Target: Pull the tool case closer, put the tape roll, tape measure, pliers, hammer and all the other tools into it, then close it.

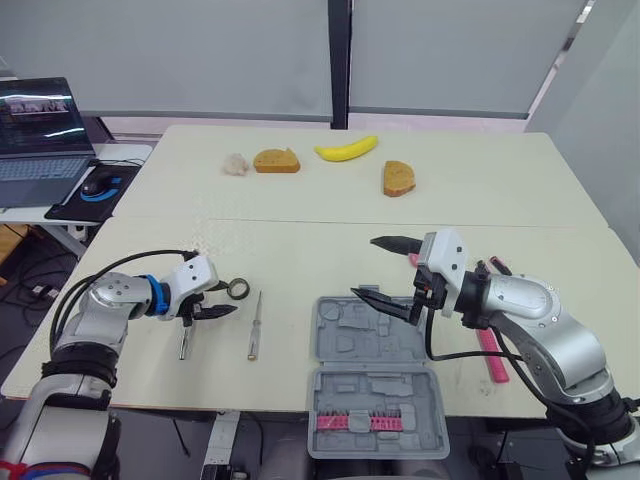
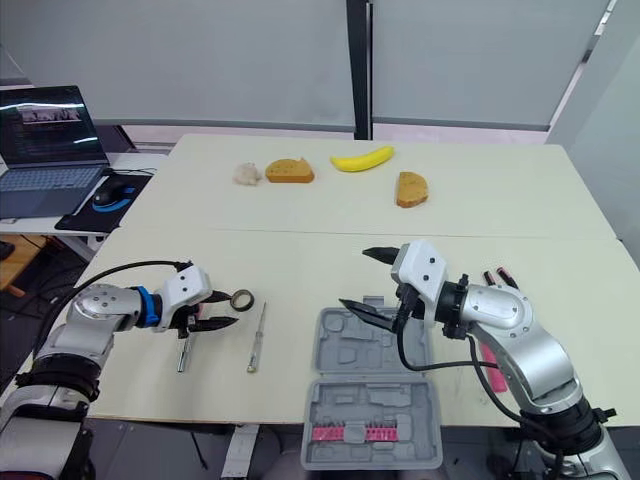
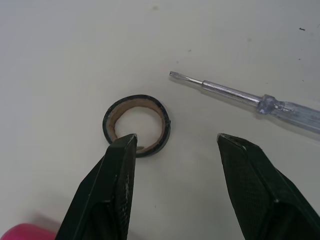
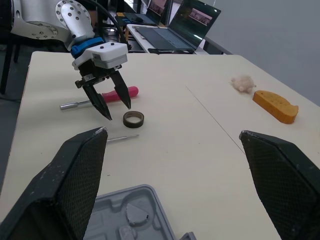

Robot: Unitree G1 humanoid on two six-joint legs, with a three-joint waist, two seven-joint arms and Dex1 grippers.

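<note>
We saw the tool case lying open and flat at the front of the worktop, just right of centre. Its near half, with a row of pink bits, reached over the front edge. No tools lay in its moulded recesses.

The tape roll lay flat on the worktop to the left of the case, well apart from it. The left gripper hovered low beside the tape roll with its fingers spread apart and nothing held. In the left wrist view one fingertip overlapped the roll's rim; we could not tell whether it touched. A clear-handled screwdriver lay just right of the roll, between it and the case. A pink-handled screwdriver lay under the left gripper.

The right gripper was above the far edge of the case, pointing left, its fingers wide apart and empty. A pink tool lay on the worktop beside the right arm.

On the far side of the worktop lay a banana, two bread slices and a small white lump. A laptop stood on a side desk to the left.
</note>
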